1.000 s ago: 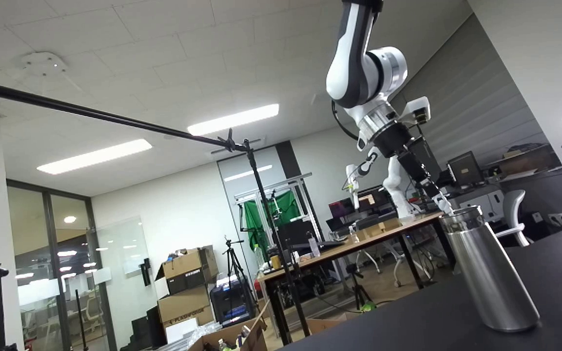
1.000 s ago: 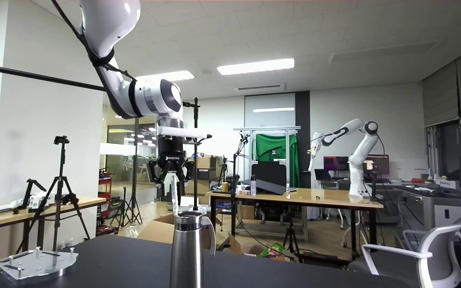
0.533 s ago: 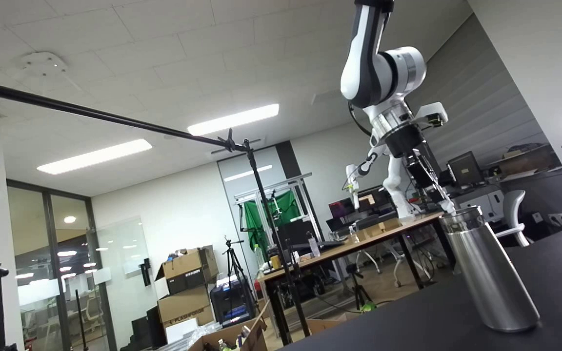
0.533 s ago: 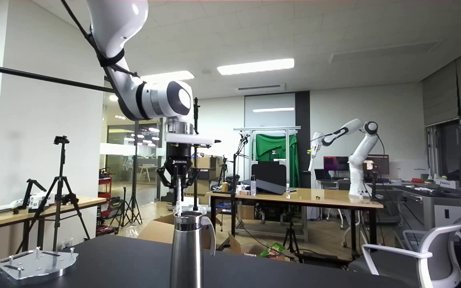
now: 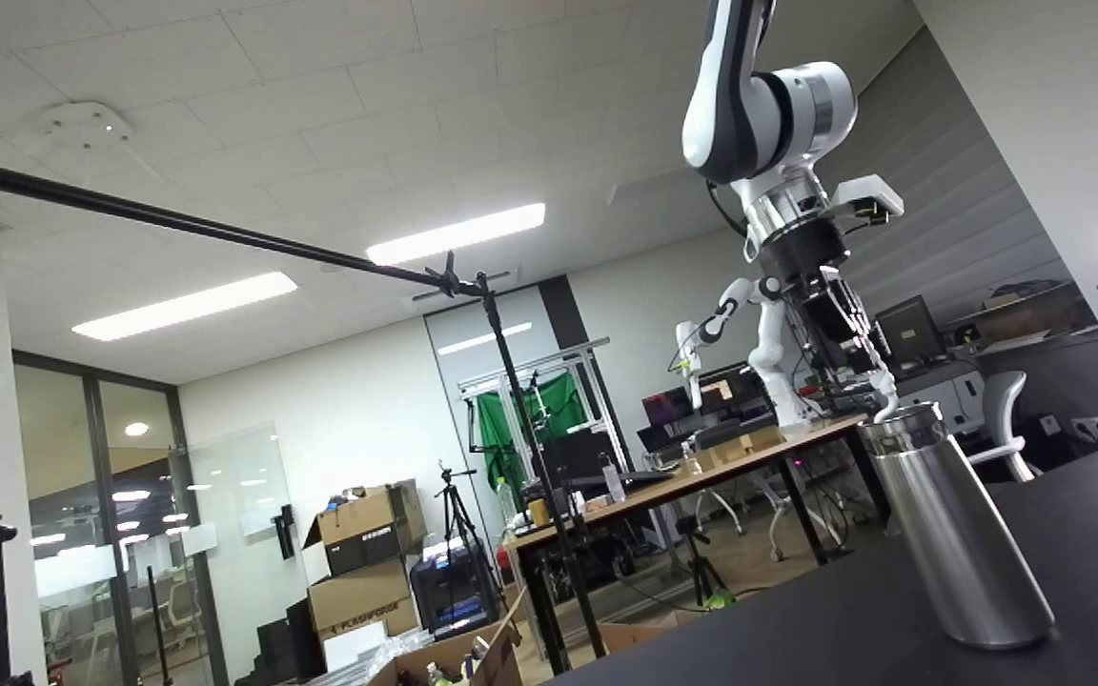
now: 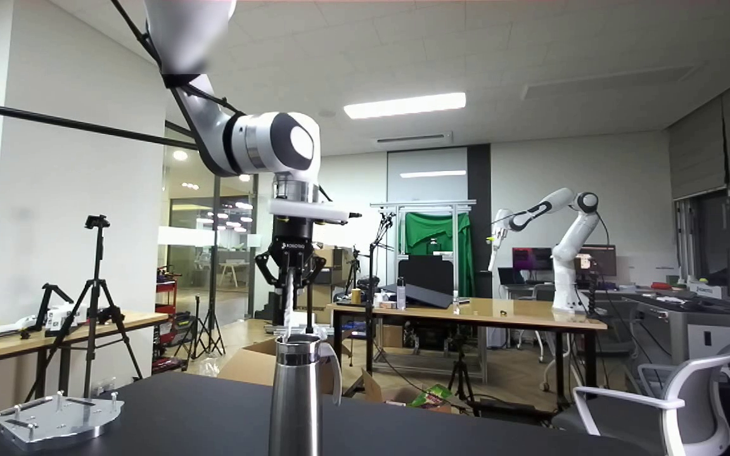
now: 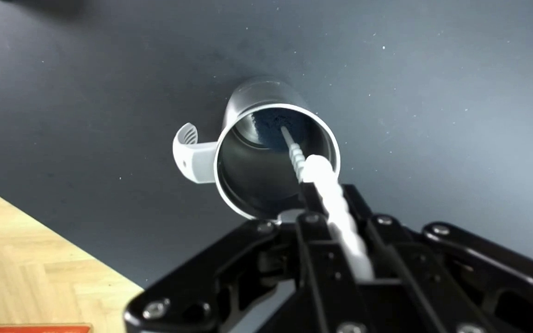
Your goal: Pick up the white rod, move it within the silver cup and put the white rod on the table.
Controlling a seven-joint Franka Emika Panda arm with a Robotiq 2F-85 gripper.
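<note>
The silver cup (image 6: 296, 402) stands upright on the black table (image 6: 200, 405) in both exterior views, with a pale handle (image 7: 197, 159) on its side. Directly above its mouth, my gripper (image 7: 333, 192) is shut on the twisted white rod (image 7: 336, 203), whose upper part lies between the two fingers (image 7: 312, 196). In an exterior view the rod (image 6: 289, 297) runs down, slightly tilted, to the cup's rim. Inside the cup (image 7: 264, 95) a dimmer twisted length shows in the wrist view; whether it is the rod's lower part or a reflection I cannot tell.
A clear plate with metal studs (image 6: 54, 418) sits at the table's left in an exterior view. Past the table edge lies a wooden floor (image 7: 40, 268). A tripod (image 6: 96, 291) and another robot arm (image 6: 571, 247) stand farther back.
The jaws have closed from wide open onto the rod. In both exterior views the arm has shifted right and then risen a little, the rod's top moving with it. The cup has stayed put.
</note>
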